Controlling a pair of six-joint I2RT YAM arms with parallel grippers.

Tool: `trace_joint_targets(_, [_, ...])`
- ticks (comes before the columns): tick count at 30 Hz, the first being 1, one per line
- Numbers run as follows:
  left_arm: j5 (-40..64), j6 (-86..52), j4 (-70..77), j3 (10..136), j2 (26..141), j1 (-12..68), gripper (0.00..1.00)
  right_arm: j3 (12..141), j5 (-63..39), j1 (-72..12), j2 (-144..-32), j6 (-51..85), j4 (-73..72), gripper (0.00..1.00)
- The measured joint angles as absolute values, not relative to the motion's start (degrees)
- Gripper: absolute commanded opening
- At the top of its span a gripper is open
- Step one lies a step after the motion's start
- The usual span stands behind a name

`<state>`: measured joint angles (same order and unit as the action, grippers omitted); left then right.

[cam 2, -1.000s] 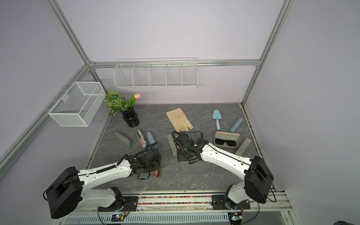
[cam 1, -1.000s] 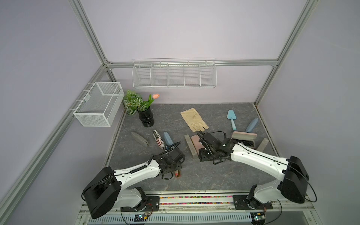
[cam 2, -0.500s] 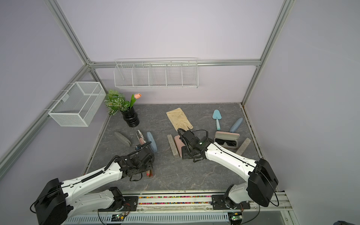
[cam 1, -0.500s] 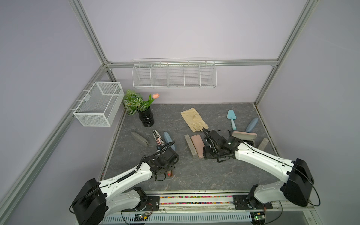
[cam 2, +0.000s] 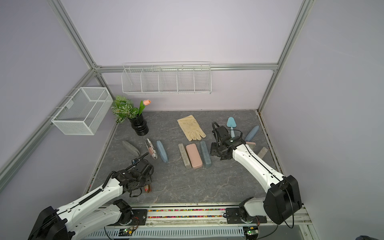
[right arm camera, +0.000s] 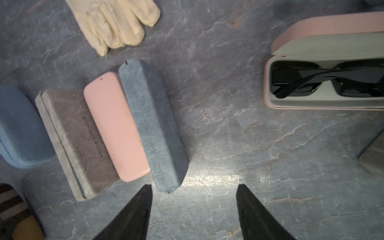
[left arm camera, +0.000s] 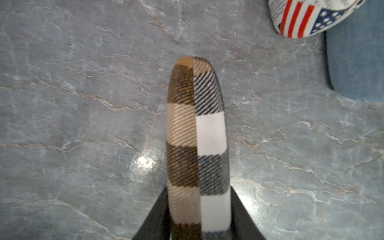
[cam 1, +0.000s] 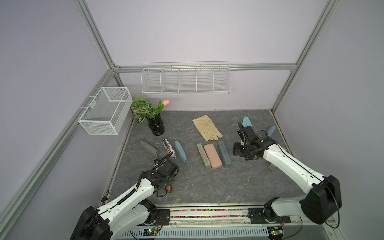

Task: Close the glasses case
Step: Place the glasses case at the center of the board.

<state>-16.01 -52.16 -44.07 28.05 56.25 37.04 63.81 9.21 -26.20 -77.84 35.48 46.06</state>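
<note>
**Markings.** The grey felt glasses case (right arm camera: 83, 141) touches the closed pink hard case (right arm camera: 116, 126) and carries one embossed line of lettering, too blurred to read. The white printed case (left arm camera: 307, 16) shows a stars-and-stripes flag pattern.

**Left arm.** It reaches forward, low. The left gripper (left arm camera: 198, 192) is clamped on the brown, white and black checked fabric case (left arm camera: 197, 124), well apart from the closed pink hard case.

**Right arm.** It is extended, with the wrist angled down. The right gripper (right arm camera: 194, 186) has its jaws apart and empty, near the closed pink hard case on the opposite side.

**Task item.** The open pink glasses case (right arm camera: 324, 104) has its lid raised and black sunglasses (right arm camera: 332, 81) inside. It lies farther out on that same side.

**Surroundings.** Grey marble-pattern tabletop (cam 1: 207, 187), lilac walls, aluminium frame.
</note>
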Motion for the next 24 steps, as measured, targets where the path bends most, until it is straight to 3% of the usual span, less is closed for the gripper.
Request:
trace_joint_targets(11, [-15.1, -47.7, -39.3, 30.3, 62.5, 32.9, 0.4, 63.8, 7.6, -15.2, -77.5, 34.0, 46.0, 0.69])
trace_joint_targets(18, [-14.0, -47.1, -37.2, 30.8, 65.1, 32.6, 0.61, 62.3, 6.0, -7.9, -77.5, 34.1, 44.2, 0.7])
trace_joint_targets(24, [-13.3, -46.8, -37.3, 31.2, 64.5, 32.6, 0.67, 61.8, 3.7, -3.5, -77.5, 34.1, 42.2, 0.72])
